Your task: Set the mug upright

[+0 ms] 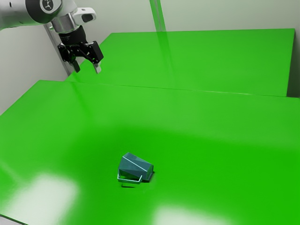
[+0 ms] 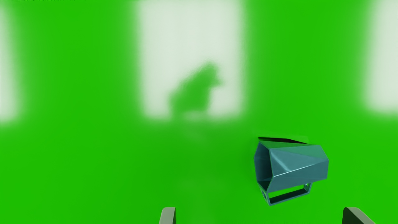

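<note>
Mug [image 1: 135, 165] on its side on the green surface [image 1: 211, 140], handle [image 1: 129, 181] on the near side. Arm [image 1: 16, 13] in from the exterior view's upper left, jaws parted, well apart from mug

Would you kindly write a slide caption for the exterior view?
A teal mug lies on its side on the green table, the open gripper raised clear of it.

Exterior view — beside arm [image 1: 18, 13], set back, angled down. Wrist view — from arm's end, closer, facing down. Shared: mug [image 1: 135, 166], table [image 1: 70, 122].
</note>
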Robot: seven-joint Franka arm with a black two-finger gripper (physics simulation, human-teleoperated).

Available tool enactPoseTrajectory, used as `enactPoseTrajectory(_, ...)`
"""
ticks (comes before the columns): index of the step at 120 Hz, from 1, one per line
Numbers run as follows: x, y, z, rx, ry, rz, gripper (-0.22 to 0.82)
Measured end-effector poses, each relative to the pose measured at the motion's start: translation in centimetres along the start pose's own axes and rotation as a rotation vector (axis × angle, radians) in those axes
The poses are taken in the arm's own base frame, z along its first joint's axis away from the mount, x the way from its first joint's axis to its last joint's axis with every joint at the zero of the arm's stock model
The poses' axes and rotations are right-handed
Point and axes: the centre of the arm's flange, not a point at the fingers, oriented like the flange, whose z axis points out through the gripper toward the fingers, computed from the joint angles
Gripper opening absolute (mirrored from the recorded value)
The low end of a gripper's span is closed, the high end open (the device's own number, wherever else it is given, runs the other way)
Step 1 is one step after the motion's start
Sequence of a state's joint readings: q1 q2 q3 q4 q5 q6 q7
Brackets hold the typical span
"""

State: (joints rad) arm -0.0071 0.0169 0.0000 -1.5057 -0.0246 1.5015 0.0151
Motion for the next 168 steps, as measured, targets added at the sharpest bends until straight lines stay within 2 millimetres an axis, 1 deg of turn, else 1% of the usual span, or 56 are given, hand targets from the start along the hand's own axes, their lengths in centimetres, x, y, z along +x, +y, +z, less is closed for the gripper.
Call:
enactPoseTrajectory(13, -0.1, -0.3, 0.0, 0.0, -0.001, -0.001, 0.58)
enactPoseTrajectory(25, -0.8, -0.6, 0.0, 0.0, -0.003, -0.005, 0.58)
enactPoseTrajectory(33, -1.4, -0.8, 0.5, -0.002, -0.011, -0.008, 0.58)
enactPoseTrajectory(49, -2.5, -1.9, 2.4, -0.017, -0.005, -0.021, 0.58)
enactPoseTrajectory(65, -3.1, -2.9, 5.2, -0.088, 0.008, -0.04, 0.58)
enactPoseTrajectory(77, -3.4, -2.9, 8.5, -0.166, 0.011, -0.046, 0.58)
enactPoseTrajectory(83, -3.7, -3.3, 10.2, -0.213, 0.018, -0.058, 0.58)
enactPoseTrajectory(102, -4.4, -3.8, 14.3, -0.341, 0.05, -0.082, 0.58)
enactPoseTrajectory(113, -5.0, -3.7, 16.0, -0.394, 0.071, -0.086, 0.58)
enactPoseTrajectory(133, -6.9, -3.4, 19.7, -0.476, 0.089, -0.099, 0.57)
enactPoseTrajectory(144, -7.6, -3.9, 21.1, -0.515, 0.098, -0.109, 0.57)
enactPoseTrajectory(159, -9.0, -5.1, 23.8, -0.576, 0.099, -0.132, 0.57)
enactPoseTrajectory(168, -9.8, -5.5, 25.2, -0.611, 0.1, -0.136, 0.57)
